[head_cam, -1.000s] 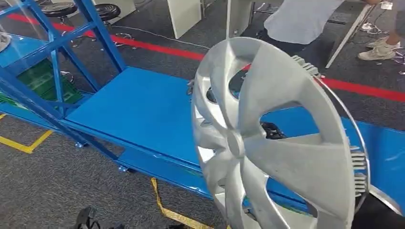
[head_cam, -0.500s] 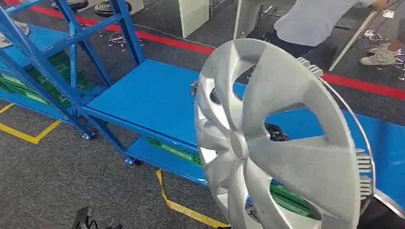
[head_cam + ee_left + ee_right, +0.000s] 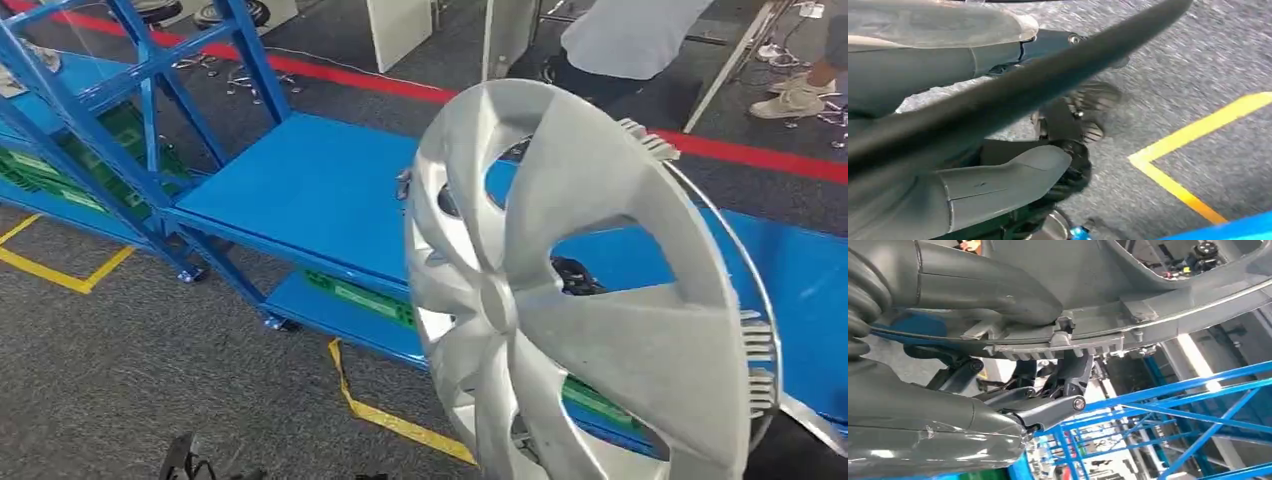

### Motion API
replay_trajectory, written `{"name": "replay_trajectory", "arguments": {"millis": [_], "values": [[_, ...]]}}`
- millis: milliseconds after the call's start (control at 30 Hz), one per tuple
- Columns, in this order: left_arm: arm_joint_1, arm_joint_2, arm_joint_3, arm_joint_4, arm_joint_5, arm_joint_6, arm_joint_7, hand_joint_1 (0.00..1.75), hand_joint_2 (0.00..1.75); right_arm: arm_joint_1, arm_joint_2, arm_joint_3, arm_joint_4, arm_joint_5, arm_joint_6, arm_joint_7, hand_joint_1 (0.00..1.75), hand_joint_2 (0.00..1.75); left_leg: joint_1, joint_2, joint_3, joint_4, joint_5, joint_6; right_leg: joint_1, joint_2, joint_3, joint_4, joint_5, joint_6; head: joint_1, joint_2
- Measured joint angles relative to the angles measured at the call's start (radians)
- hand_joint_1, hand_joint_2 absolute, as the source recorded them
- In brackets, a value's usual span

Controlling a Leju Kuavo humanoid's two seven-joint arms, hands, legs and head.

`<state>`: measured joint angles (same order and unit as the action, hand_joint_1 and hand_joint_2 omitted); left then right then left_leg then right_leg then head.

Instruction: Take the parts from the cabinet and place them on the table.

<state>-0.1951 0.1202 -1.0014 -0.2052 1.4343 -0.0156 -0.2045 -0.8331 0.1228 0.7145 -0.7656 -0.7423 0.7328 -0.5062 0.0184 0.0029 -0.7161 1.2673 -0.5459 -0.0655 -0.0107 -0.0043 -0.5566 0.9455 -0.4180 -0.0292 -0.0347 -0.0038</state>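
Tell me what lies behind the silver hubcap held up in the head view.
Behind the silver plastic hubcap lies the blue metal table; its openings show blue surface and a dark part. Whatever its spokes cover stays hidden.

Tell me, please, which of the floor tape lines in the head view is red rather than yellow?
The red tape line is the far one, running across the floor behind the blue table; the yellow tape lines lie on the near side.
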Motion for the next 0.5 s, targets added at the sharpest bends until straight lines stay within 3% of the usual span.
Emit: {"name": "replay_trajectory", "arguments": {"millis": [33, 100, 133, 167, 233, 300, 333, 400, 433, 467, 500], "values": [[0.000, 0.000, 0.000, 0.000, 0.000, 0.002, 0.000, 0.00, 1.75, 0.000, 0.000, 0.000, 0.002, 0.000, 0.000, 0.000, 1.75, 1.75, 0.003, 0.000, 0.033, -0.037, 0.043, -0.003, -0.001, 0.000, -0.013, 0.003, 0.008, 0.004, -0.002, 0.000], [-0.003, 0.001, 0.000, 0.000, -0.001, 0.003, 0.000, 0.00, 1.75, 0.000, 0.000, 0.000, 0.005, 0.001, -0.001, 0.000, 1.75, 1.75, 0.007, 0.000, 0.141, -0.200, 0.107, -0.004, -0.005, 0.001, -0.032, 0.013, 0.017, 0.013, -0.007, 0.000], [-0.005, 0.001, 0.000, 0.000, -0.001, 0.003, 0.000, 0.00, 1.75, -0.001, 0.000, 0.000, 0.005, 0.001, -0.001, -0.001, 1.75, 1.75, 0.008, -0.001, 0.195, -0.288, 0.093, -0.003, -0.004, 0.000, -0.040, 0.017, 0.021, 0.019, -0.013, 0.000], [-0.006, 0.002, 0.000, 0.000, -0.002, 0.003, 0.000, 0.00, 1.75, -0.002, 0.000, -0.001, 0.005, 0.001, -0.001, -0.002, 1.75, 1.75, -0.001, -0.004, 0.219, -0.334, 0.081, 0.005, 0.000, -0.001, -0.046, 0.019, 0.025, 0.025, -0.019, 0.000], [-0.005, 0.001, 0.000, 0.000, -0.003, 0.004, 0.000, 0.00, 1.75, -0.002, 0.000, 0.000, 0.005, 0.002, -0.002, -0.002, 1.75, 1.75, -0.004, -0.004, 0.209, -0.331, 0.084, 0.019, 0.000, -0.001, -0.047, 0.018, 0.037, 0.038, -0.013, 0.000], [-0.004, 0.001, 0.000, 0.000, -0.003, 0.005, 0.001, 0.00, 1.75, -0.001, 0.000, 0.000, 0.005, 0.002, -0.003, -0.002, 1.75, 1.75, -0.001, -0.002, 0.202, -0.334, 0.096, 0.041, 0.001, 0.000, -0.050, 0.016, 0.047, 0.051, -0.006, 0.000], [-0.005, 0.000, 0.000, 0.000, -0.004, 0.006, 0.002, 0.00, 1.75, -0.001, 0.000, -0.001, 0.006, 0.002, -0.003, -0.002, 1.75, 1.75, 0.000, 0.004, 0.197, -0.336, 0.103, 0.052, -0.003, 0.001, -0.067, 0.040, 0.012, 0.053, -0.005, 0.000], [-0.005, 0.000, 0.000, 0.000, -0.004, 0.006, 0.002, 0.00, 1.75, 0.000, 0.000, -0.001, 0.006, 0.002, -0.003, -0.002, 1.75, 1.75, -0.003, 0.005, 0.183, -0.336, 0.115, 0.066, -0.003, 0.001, -0.119, 0.195, -0.104, 0.055, 0.016, 0.000], [-0.005, 0.000, 0.000, 0.000, -0.004, 0.006, 0.003, 0.00, 1.75, 0.000, 0.000, -0.001, 0.007, 0.002, -0.003, -0.002, 1.75, 1.75, -0.006, 0.005, 0.174, -0.335, 0.120, 0.069, -0.002, 0.002, -0.145, 0.284, -0.148, 0.056, 0.021, 0.000], [-0.005, 0.000, 0.000, 0.000, -0.004, 0.006, 0.003, 0.00, 1.75, 0.001, -0.001, -0.001, 0.007, 0.002, -0.003, -0.002, 1.75, 1.75, -0.009, 0.005, 0.166, -0.335, 0.127, 0.071, -0.002, 0.001, -0.157, 0.343, -0.165, 0.056, 0.026, 0.000], [-0.004, 0.000, 0.000, 0.000, -0.005, 0.006, 0.004, 0.00, 1.75, 0.002, -0.002, -0.001, 0.008, 0.003, -0.005, -0.002, 1.75, 1.75, -0.012, 0.005, 0.159, -0.335, 0.133, 0.071, -0.002, 0.001, -0.151, 0.358, -0.156, 0.055, 0.031, 0.000]]}}
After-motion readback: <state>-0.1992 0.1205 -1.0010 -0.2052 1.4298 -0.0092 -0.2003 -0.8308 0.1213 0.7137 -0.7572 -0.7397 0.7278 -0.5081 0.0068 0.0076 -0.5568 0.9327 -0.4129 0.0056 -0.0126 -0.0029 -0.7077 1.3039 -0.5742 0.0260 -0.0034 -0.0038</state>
